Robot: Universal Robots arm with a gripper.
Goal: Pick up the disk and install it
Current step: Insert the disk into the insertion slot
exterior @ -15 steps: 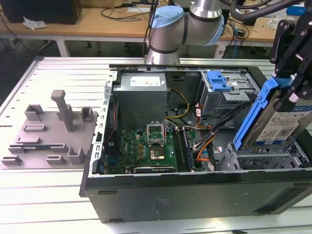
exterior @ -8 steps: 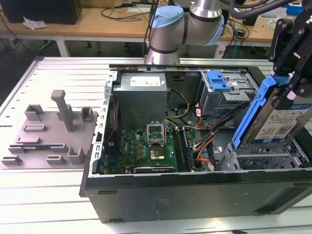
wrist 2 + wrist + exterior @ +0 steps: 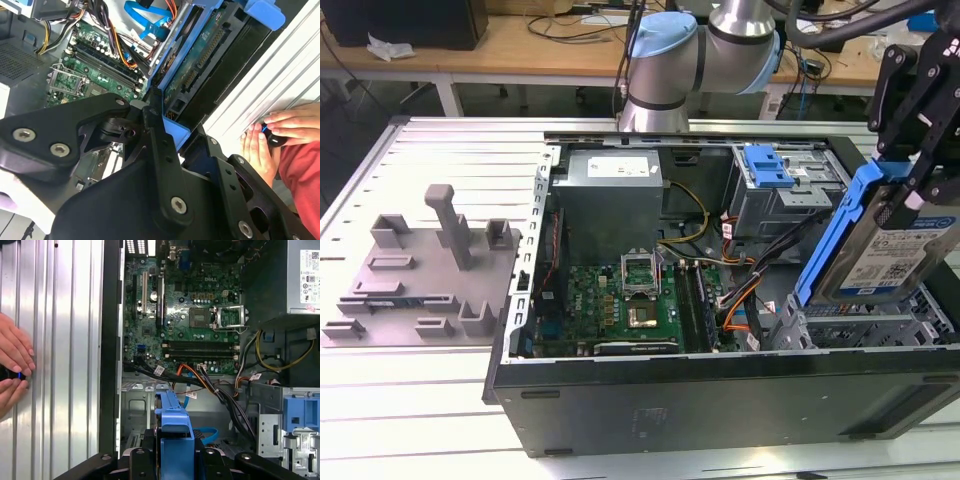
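The disk (image 3: 883, 258) is a silver hard drive with a white-and-blue label in a blue plastic bracket. It hangs steeply tilted over the front right corner of the open computer case (image 3: 720, 392), its lower edge close above the metal drive bay (image 3: 865, 325). My gripper (image 3: 908, 192) is half open around its upper end. In the second wrist view the disk's green circuit-board underside (image 3: 197, 72) faces the camera, with the gripper (image 3: 167, 134) around the blue bracket. In the first wrist view the bracket's edge (image 3: 172, 422) rises from the gripper (image 3: 172, 456).
Inside the case lie a green motherboard (image 3: 630, 300), a grey power supply box (image 3: 610, 190), a silver cage with a blue tab (image 3: 768, 168) and loose cables (image 3: 740, 300). A grey fixture (image 3: 420, 270) sits at the exterior view's left. A person's hands (image 3: 270, 135) rest beside the case.
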